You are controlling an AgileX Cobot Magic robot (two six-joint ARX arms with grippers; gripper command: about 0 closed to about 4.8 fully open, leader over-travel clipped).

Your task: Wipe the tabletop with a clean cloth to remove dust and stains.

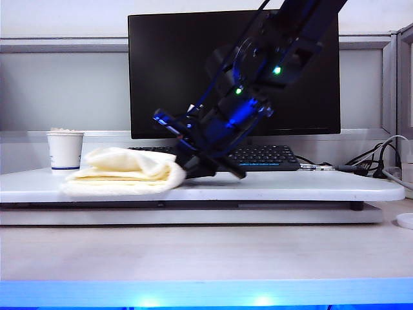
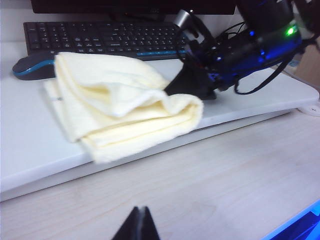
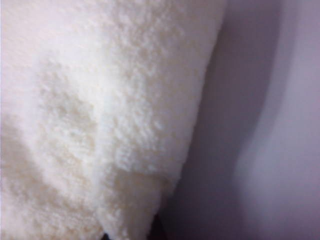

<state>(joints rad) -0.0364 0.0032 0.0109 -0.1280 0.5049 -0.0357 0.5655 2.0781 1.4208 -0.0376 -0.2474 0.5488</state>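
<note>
The folded cream and pale yellow cloth (image 1: 122,172) lies on the white tabletop (image 1: 290,186), at the left of centre in the exterior view, its right end bulging toward the middle. The right gripper (image 1: 187,166) comes down from the upper right of that frame on its dark, blue-lit arm and meets the cloth's right end; its jaws are closed on the cloth there. In the left wrist view the same cloth (image 2: 120,107) fills the middle of the frame, 1 corner hanging just over the tabletop's (image 2: 30,145) front edge, with the right gripper (image 2: 187,90) pressed into its far side. The right wrist view is almost all fluffy cloth (image 3: 100,115), with bare tabletop (image 3: 280,125) along the right side.

The left gripper (image 2: 136,225) shows only as 2 dark fingertips pressed together at the bottom edge, closed and empty, over the wood-grain desk (image 2: 210,180).

Behind the cloth stand a paper cup (image 1: 65,151), a keyboard (image 1: 261,156), a monitor (image 1: 174,71) and a blue mouse (image 2: 32,67).
</note>
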